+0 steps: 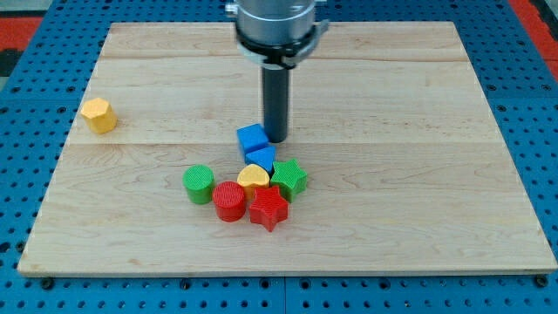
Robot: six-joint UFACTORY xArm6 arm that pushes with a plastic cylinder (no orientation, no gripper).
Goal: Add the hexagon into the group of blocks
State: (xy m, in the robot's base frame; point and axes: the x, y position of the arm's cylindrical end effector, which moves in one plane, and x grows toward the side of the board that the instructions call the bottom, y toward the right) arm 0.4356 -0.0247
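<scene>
A yellow hexagon block [99,115] lies alone near the board's left edge. A group of blocks sits at the lower middle: a blue cube [252,139], a second blue block [261,158], a yellow heart [254,178], a green star [289,178], a red star [268,208], a red cylinder [229,201] and a green cylinder [199,184]. My tip [276,138] rests just to the right of the blue cube, at the top of the group and far to the right of the hexagon.
The wooden board [418,174] lies on a blue perforated table [26,174]. The arm's grey mount [275,22] hangs over the board's top middle.
</scene>
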